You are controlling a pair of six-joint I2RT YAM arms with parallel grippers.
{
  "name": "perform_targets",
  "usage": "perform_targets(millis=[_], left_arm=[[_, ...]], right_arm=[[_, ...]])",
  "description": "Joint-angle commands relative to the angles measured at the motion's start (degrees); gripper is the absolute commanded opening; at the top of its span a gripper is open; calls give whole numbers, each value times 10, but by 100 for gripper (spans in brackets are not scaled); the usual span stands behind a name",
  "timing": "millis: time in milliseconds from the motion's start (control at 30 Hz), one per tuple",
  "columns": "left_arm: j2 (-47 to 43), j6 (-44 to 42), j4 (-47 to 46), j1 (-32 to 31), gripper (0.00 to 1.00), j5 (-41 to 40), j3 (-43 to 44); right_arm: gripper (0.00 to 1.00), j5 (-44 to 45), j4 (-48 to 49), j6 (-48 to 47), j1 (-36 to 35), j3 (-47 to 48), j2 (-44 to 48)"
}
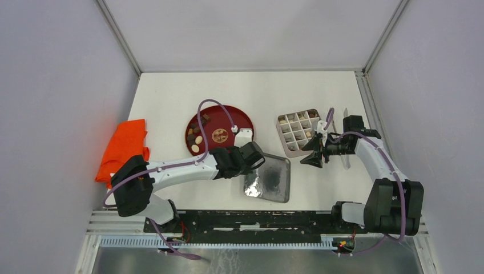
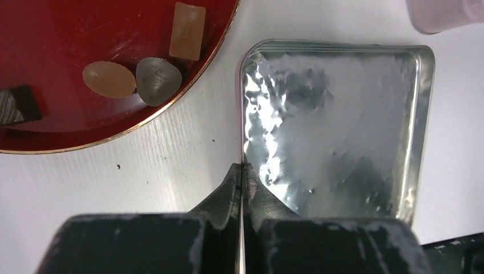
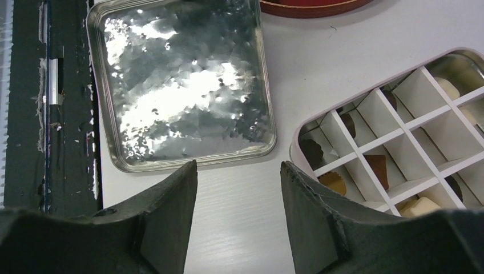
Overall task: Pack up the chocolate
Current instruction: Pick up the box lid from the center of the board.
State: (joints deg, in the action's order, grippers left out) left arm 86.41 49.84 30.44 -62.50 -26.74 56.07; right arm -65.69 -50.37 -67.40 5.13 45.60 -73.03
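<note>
Several chocolate pieces (image 1: 197, 140) lie on the round dark-red plate (image 1: 217, 117). In the left wrist view an oval light one (image 2: 109, 79), a dark one (image 2: 158, 80) and a caramel block (image 2: 188, 38) lie near the plate's (image 2: 68, 34) rim. The pinkish grid box (image 1: 281, 128) holds several pieces (image 3: 379, 169). My left gripper (image 1: 249, 170) is shut on the left rim of a silver tin lid (image 2: 342, 114), just below the plate. My right gripper (image 1: 311, 153) is open and empty over bare table between the lid (image 3: 182, 91) and the box (image 3: 399, 137).
An orange cloth (image 1: 122, 148) lies at the table's left edge. The lid (image 1: 271, 180) sits near the front rail, between the two arms. Grey walls close in the left, right and back. A corner of the box (image 2: 445, 11) shows beyond the lid.
</note>
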Motion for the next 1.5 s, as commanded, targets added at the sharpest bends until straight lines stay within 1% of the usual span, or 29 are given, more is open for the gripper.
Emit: perform_targets(millis=[0,233,400,667,933,1300,1467], left_arm=[[-37,-12,-2,-3,2,1,0],[-60,-25,-6,1,2,16,1],[-85,-35,-22,16,2,40,-14],[-141,-49,-61,53,2,112,-45],[-201,-63,-99,119,2,201,-83],[-230,-74,-130,179,2,286,-95],[-233,-77,-139,198,2,310,-92]], right_arm=[[61,-23,-40,-56,-1,28,-5],[61,-25,-97,-124,-1,47,-6],[62,-11,-122,-146,-1,79,8],[63,5,-96,-110,-1,116,40],[64,25,-103,-98,-1,171,52],[66,15,-103,-86,-2,205,56],[66,14,-101,-81,-5,217,56]])
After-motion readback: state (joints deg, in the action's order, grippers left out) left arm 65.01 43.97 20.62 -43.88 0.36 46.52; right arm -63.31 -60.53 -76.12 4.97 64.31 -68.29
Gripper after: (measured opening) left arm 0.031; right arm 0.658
